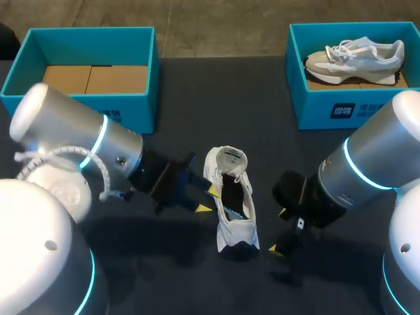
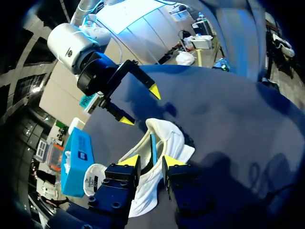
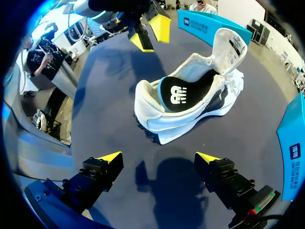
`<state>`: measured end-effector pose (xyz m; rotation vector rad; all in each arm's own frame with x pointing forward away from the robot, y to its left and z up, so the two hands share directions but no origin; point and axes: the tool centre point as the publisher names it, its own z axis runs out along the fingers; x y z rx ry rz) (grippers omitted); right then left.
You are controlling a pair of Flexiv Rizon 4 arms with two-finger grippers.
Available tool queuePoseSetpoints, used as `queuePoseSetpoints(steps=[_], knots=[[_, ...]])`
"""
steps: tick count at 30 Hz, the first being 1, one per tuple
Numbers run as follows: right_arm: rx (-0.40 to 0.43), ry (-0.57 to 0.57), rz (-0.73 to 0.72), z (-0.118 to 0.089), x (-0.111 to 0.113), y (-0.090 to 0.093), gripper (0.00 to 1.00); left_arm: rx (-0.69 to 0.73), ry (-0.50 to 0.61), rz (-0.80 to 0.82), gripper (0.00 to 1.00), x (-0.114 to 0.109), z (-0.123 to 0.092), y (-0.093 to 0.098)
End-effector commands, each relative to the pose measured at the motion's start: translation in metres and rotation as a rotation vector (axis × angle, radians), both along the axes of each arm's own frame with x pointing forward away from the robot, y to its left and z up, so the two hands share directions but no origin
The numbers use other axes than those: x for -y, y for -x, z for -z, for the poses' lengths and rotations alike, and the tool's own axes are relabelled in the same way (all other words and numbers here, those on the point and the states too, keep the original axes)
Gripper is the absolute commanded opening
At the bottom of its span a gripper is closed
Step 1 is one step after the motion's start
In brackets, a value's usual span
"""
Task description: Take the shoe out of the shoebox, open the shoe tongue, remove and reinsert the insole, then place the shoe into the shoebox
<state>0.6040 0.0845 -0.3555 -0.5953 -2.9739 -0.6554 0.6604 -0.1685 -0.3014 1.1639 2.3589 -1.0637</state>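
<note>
The shoe's (image 1: 236, 230) white upper looks like soft, matt cloth, and its black insole (image 3: 183, 93) looks smooth. The tabletop (image 1: 197, 98) is dark and matt, the left shoebox (image 1: 134, 105) matt teal cardboard, the left arm's (image 1: 79, 131) shell smooth and glossy.

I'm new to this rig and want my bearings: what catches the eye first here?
A white shoe stands in the middle of the table, tongue pulled up, black insole showing, flanked by the closing left gripper and open right gripper. Two teal boxes sit at the far edge: the left box holds no shoe, the right box a second shoe.
</note>
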Motion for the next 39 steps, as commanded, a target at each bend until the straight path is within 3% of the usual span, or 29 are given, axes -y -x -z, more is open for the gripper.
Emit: queuePoseSetpoints(steps=[1, 5, 9, 27, 39], knots=[[0.002, -0.001, 0.001, 0.0, 0.0, 0.001, 1.0, -0.08, -0.173, 0.117, 0.23, -0.026, -0.025, -0.001], [0.002, -0.001, 0.001, 0.0, 0.0, 0.001, 1.0, -0.091, -0.197, 0.143, 0.0, -0.035, -0.032, -0.003], [0.002, -0.001, 0.001, 0.0, 0.0, 0.001, 1.0, -0.082, -0.223, 0.152, 0.0, -0.046, -0.038, -0.006], [0.002, -0.001, 0.001, 0.0, 0.0, 0.001, 1.0, -0.082, -0.242, 0.176, 0.0, -0.047, -0.034, -0.006], [-0.014, 0.059, -0.066, -0.025, 0.052, -0.026, 1.0, -0.045, -0.352, 0.285, 0.0, -0.051, -0.024, 0.0]])
